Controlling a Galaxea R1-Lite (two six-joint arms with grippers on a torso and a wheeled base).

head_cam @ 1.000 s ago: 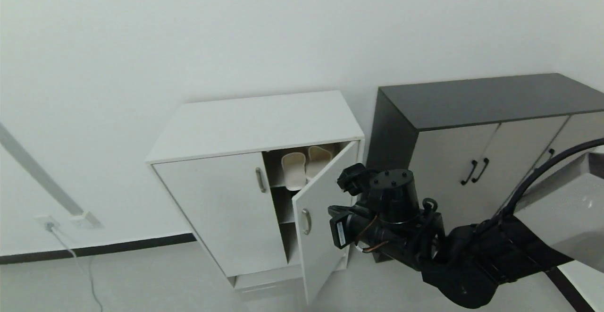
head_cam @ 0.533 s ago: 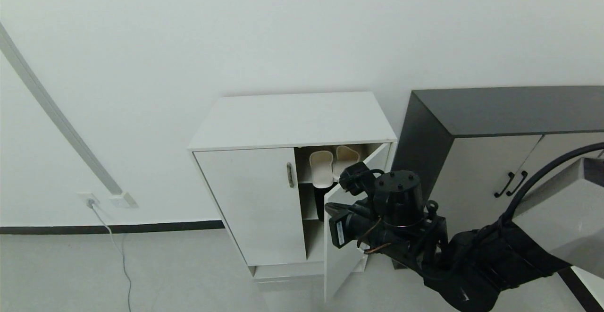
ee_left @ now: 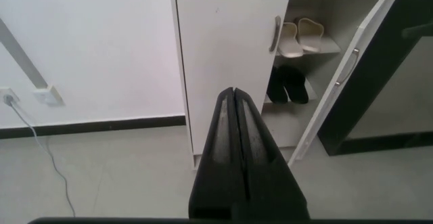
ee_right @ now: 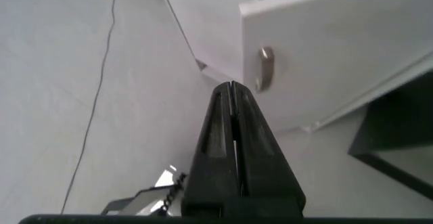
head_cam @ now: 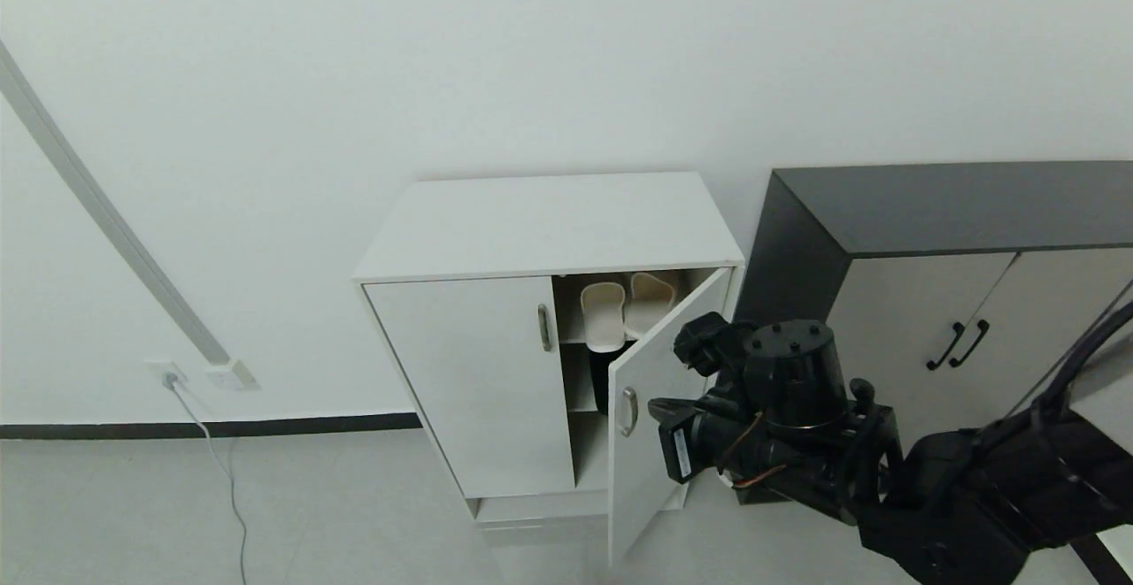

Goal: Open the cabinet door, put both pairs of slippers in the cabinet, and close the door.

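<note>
Holding both pairs inside a white two-door wooden cabinet, right door ajar: beige foam slippers on the top shelf, black slippers below. Hovering near the door's metal handle, right gripper pressed together; left gripper likewise, well back. Alongside, dark-topped grey cabinet.

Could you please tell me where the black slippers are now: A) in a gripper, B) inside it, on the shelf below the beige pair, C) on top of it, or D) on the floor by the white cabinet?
B: the black slippers stand inside the white cabinet, one shelf under the beige slippers.
</note>
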